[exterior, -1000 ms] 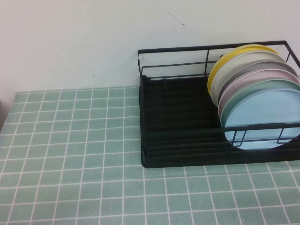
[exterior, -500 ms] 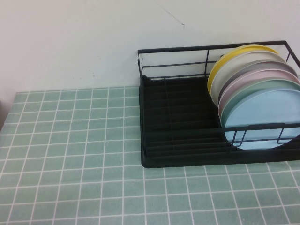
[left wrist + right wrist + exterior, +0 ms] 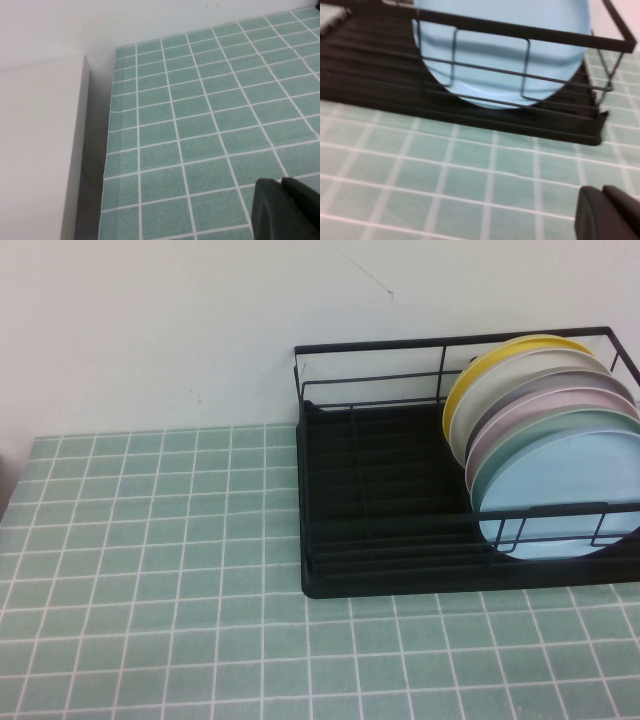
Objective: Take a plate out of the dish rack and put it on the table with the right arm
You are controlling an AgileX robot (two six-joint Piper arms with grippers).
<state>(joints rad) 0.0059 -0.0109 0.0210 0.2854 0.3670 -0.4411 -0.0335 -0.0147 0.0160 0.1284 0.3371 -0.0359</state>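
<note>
The light blue plate (image 3: 565, 495) stands on edge at the front of a row of several plates in the black wire dish rack (image 3: 380, 500), at the rack's right end. The right wrist view shows the same plate (image 3: 500, 55) behind the rack's front wires (image 3: 520, 31). My right gripper (image 3: 602, 189) is shut and empty, low over the green tiled table (image 3: 420, 165) in front of the rack and apart from it. My left gripper (image 3: 281, 181) is shut and empty over the table (image 3: 200, 125) near its left edge. Neither gripper shows in the high view.
Behind the blue plate stand mint-green (image 3: 560, 427), pink (image 3: 560, 402), white and yellow (image 3: 490, 365) plates. The rack's left half holds nothing. A white surface (image 3: 40, 150) borders the table's left edge. A white wall rises behind the table.
</note>
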